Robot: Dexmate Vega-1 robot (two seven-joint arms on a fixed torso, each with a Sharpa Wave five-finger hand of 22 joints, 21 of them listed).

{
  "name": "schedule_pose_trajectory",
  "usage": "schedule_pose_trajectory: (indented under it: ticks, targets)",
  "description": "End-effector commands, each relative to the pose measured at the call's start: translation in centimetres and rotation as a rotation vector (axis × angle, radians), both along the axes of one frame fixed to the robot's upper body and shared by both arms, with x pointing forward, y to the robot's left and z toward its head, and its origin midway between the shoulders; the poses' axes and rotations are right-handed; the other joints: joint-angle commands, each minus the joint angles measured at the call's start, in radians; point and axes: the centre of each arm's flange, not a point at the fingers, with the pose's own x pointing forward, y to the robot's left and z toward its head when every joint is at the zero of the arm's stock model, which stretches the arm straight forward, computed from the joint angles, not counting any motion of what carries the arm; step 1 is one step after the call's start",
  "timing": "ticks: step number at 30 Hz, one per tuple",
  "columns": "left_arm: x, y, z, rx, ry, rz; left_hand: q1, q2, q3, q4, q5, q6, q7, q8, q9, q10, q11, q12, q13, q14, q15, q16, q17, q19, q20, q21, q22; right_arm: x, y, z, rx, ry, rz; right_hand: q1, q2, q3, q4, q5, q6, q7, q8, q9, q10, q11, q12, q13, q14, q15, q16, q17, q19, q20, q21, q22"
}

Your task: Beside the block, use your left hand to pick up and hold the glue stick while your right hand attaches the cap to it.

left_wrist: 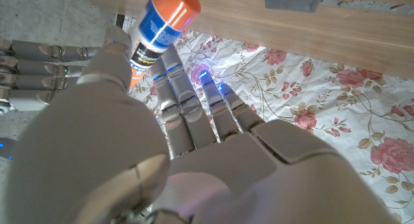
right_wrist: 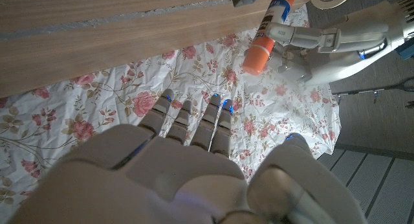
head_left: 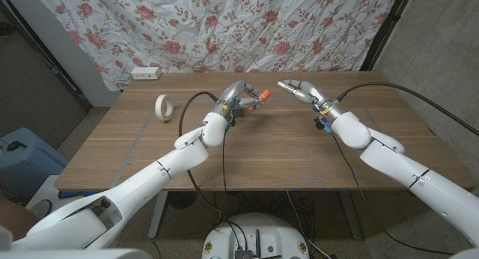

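Orange-capped glue stick (left_wrist: 157, 26) in left hand (left_wrist: 149, 146)

Glue stick (head_left: 257, 99) sits up off the tabletop (head_left: 269, 150) in the left hand (head_left: 238, 96), right hand (head_left: 303, 90) facing it; tape roll (head_left: 164, 106) lies toward the left edge, power strip (head_left: 145, 72) at the far left corner.

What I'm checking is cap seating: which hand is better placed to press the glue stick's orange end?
Right, probably. The left hand grips the glue stick, orange end pointing toward the right hand, which is open, holds nothing and faces it across a gap.
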Motion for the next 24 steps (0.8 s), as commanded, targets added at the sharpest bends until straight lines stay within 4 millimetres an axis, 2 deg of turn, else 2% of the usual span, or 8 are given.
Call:
schedule_pose_trajectory:
  ticks: [1,15,24]
  targets:
    - [-0.4,0.9,0.4,0.049,-0.001,0.028,0.023,0.132,0.013,0.015,0.005,0.036,-0.011,0.033,0.059,0.089,-0.097,0.005,0.004,-0.008,-0.142,-0.003,0.003,-0.001,-0.011,0.0,0.003,0.8,-1.0,0.3,0.052,0.027,0.016,-0.008,-0.009,0.0,-0.001,0.005,-0.007,0.001,-0.001,0.003,-0.004,0.003,-0.004,0.002,0.005,0.002,0.002,0.0,0.011,-0.007,0.005,0.003]
    - [-1.0,2.2,1.0,0.143,-0.001,0.064,0.014,0.128,0.013,0.015,0.005,0.031,-0.021,0.03,0.057,0.078,-0.098,-0.001,0.001,-0.01,-0.14,-0.002,0.003,0.002,-0.009,0.002,0.003,1.9,-2.0,0.3,0.114,0.075,0.042,-0.01,-0.009,-0.001,-0.003,0.006,-0.01,0.005,0.0,0.003,-0.008,0.009,-0.003,0.002,0.005,0.002,0.001,-0.001,0.014,-0.009,0.004,0.003]
    - [-1.3,2.9,1.2,0.174,0.01,0.06,0.013,0.122,0.011,0.012,0.004,0.029,-0.016,0.028,0.054,0.067,-0.098,-0.007,-0.001,-0.012,-0.141,0.0,0.005,0.007,-0.01,0.003,0.003,2.4,-2.3,0.2,0.139,0.096,0.049,-0.004,-0.013,-0.001,-0.01,0.007,-0.01,0.005,0.002,0.003,-0.011,0.009,-0.003,0.002,0.006,0.002,0.0,-0.003,0.019,-0.007,0.004,0.003]
